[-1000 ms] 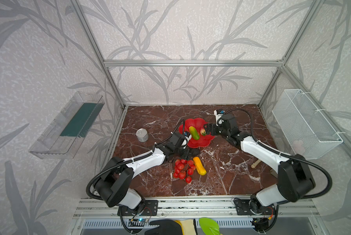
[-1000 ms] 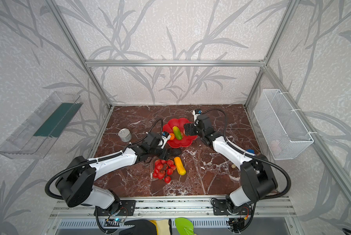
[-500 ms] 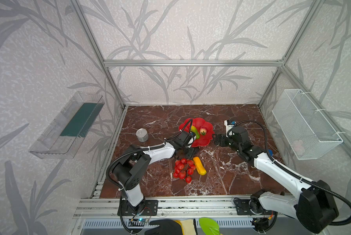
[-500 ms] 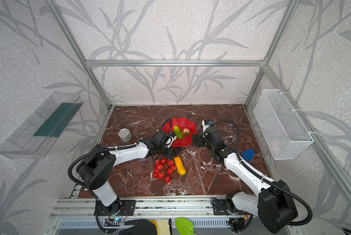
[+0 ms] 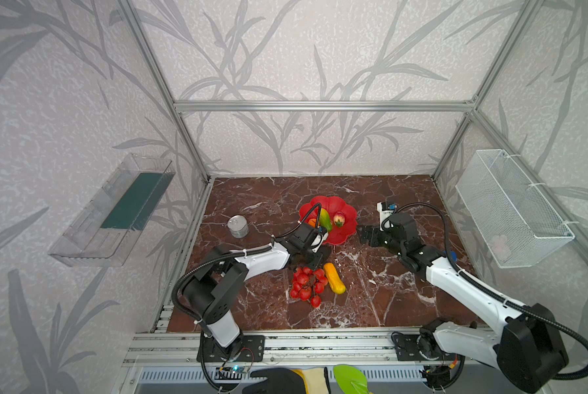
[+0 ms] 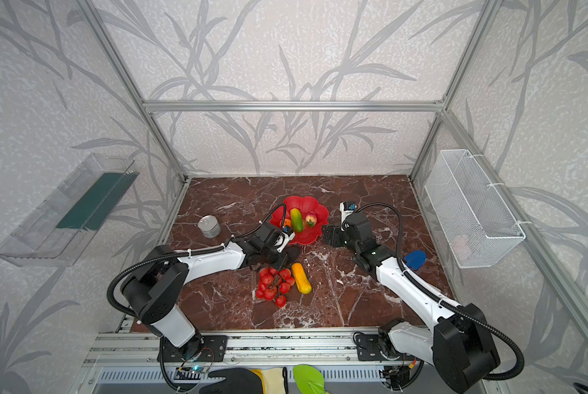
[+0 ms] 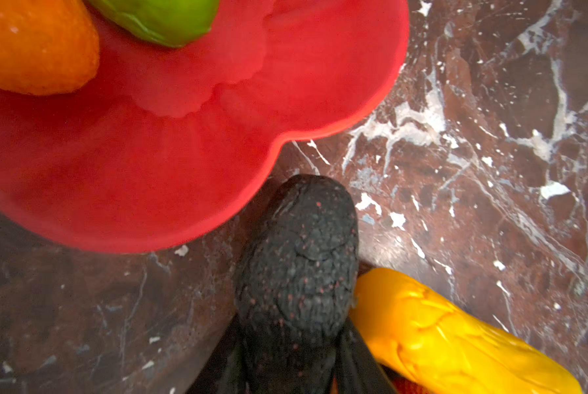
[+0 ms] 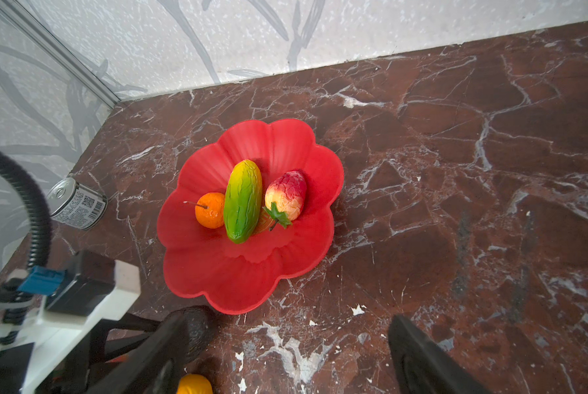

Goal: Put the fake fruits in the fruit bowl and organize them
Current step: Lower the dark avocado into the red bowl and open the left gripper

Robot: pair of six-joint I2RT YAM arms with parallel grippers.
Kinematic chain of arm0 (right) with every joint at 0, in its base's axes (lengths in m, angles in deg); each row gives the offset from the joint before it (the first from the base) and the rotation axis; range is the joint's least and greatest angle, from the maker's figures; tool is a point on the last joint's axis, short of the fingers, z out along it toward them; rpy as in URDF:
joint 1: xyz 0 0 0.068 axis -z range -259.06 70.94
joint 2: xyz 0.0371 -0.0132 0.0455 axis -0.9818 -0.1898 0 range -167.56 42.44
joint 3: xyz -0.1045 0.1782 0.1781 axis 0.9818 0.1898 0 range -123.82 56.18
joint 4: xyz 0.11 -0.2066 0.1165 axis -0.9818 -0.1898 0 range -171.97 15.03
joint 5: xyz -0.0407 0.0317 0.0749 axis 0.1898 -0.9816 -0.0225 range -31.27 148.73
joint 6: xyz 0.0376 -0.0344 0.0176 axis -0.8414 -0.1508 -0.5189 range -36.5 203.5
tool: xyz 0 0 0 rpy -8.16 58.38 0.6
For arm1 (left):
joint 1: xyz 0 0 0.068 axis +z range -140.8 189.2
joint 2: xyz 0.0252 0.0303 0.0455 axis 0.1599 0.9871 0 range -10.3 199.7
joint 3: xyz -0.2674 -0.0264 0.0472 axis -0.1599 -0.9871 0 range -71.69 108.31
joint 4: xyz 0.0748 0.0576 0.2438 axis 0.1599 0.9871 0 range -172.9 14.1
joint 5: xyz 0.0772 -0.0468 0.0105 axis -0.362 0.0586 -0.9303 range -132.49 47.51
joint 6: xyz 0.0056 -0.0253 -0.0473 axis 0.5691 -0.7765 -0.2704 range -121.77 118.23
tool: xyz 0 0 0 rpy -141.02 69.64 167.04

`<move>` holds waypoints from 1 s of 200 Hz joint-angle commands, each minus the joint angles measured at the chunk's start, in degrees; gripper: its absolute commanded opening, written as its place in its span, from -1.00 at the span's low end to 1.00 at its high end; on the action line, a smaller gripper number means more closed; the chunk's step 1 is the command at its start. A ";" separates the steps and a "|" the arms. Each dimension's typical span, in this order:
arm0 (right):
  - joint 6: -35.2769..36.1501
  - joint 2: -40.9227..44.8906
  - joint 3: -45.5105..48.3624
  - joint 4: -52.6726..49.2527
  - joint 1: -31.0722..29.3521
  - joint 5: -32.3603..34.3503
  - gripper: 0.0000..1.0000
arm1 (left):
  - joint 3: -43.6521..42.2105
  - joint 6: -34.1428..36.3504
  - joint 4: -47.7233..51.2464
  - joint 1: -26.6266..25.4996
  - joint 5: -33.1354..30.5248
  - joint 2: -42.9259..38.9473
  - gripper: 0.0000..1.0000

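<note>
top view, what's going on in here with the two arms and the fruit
The robot is filling the bowl with fake fruit. An orange, a green fruit and a berry already lie in it. The left claw has its fingers against both sides of the avocado, which lies on the table just outside the bowl's rim. The right claw hangs open and empty beside the bowl. The red bunch and the yellow fruit are not yet in the bowl.

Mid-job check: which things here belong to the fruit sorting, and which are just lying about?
Job: glossy red flower-shaped bowl; orange ball; green-yellow oblong; red-pink berry; dark pebbly avocado-like lump; yellow-orange oblong; bunch of red balls.
Lying about: silver tin can; white wire basket; clear plastic tray; small blue piece.
</note>
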 commanded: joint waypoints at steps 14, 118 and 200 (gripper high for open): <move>-1.03 -0.97 -0.31 0.95 0.21 0.05 0.84 | -1.42 3.44 3.63 -0.12 3.28 -6.41 -0.38; -2.76 0.36 2.46 -3.35 0.03 -3.97 0.83 | 9.52 7.80 -0.06 1.86 2.14 -4.05 -0.49; -4.88 5.17 8.71 -6.44 -2.34 -6.42 0.81 | 28.52 7.79 7.01 4.30 -0.36 18.69 -0.53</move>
